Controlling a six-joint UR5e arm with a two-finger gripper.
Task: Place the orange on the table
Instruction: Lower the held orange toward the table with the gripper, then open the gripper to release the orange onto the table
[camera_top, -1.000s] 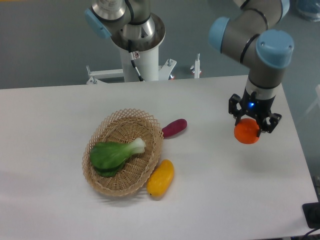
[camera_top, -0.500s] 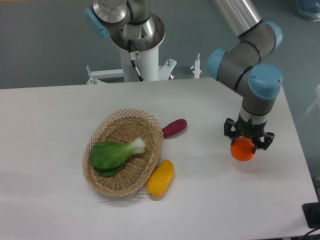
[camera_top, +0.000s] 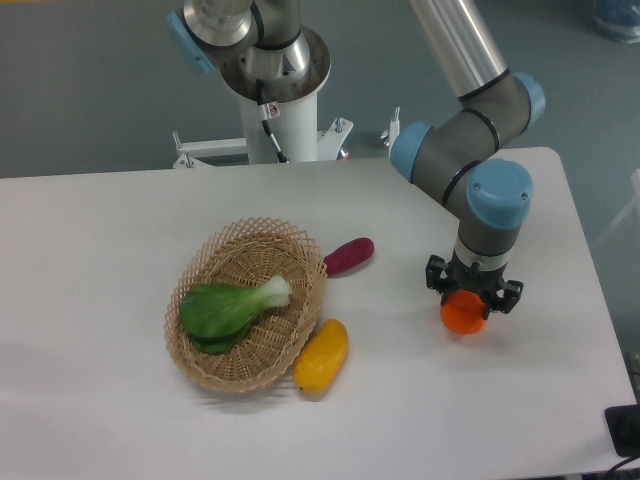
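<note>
**Orange low over the right side of the table, gripped by the hand**

The black two-finger hand (camera_top: 471, 300) points straight down over the large white rectangular table (camera_top: 100, 400), its fingers closed around the small, round, bright-orange fruit (camera_top: 462, 316). Most of the orange shows beneath the hand; its top edge is hidden by the black finger mounts. The orange sits very low, at or just above the tabletop; whether it touches the surface cannot be told from this view.

Taking the round woven wicker basket (camera_top: 250, 355) as the clock centre, the orange lies at about 3 o'clock, well apart from it. The basket holds a leafy green vegetable with a pale stalk (camera_top: 232, 309), its stalk end pointing toward 2 o'clock. An elongated yellow fruit (camera_top: 322, 356) lies on the table just beside the basket's rim at about 4 o'clock. A purple oblong vegetable (camera_top: 348, 256) lies on the table near the rim at about 2 o'clock, between the basket and the orange but closer to the basket.

The grey arm with light-blue joint caps (camera_top: 498, 195) rises from the hand toward 12 o'clock and leaves the top edge of the view. The arm's white pedestal base (camera_top: 280, 130) stands behind the table's far edge.
</note>
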